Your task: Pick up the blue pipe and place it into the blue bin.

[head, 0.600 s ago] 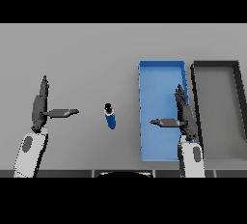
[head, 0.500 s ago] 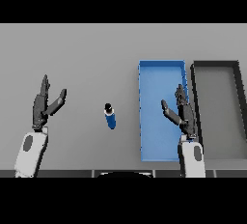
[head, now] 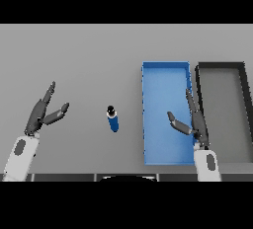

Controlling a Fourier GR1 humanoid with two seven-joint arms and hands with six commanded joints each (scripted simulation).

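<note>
The blue pipe [head: 113, 120], short with a dark cap at its far end, lies on the grey table [head: 89, 60] between my two hands. To its right stands the blue bin [head: 165, 70], a long shallow tray with nothing inside. My left hand [head: 42, 114] hovers open at the left, well clear of the pipe, fingers straight and thumb spread. My right hand [head: 195, 122] is open too, raised over the bin's near right corner with the thumb pointing left.
A dark grey bin [head: 222, 67] of the same shape stands right beside the blue one, at the table's right edge. The table's near edge runs just behind my wrists.
Both thumbs have swung from pointing straight inward to a more raised, spread pose. The hands shifted slightly; the pipe has not moved.
</note>
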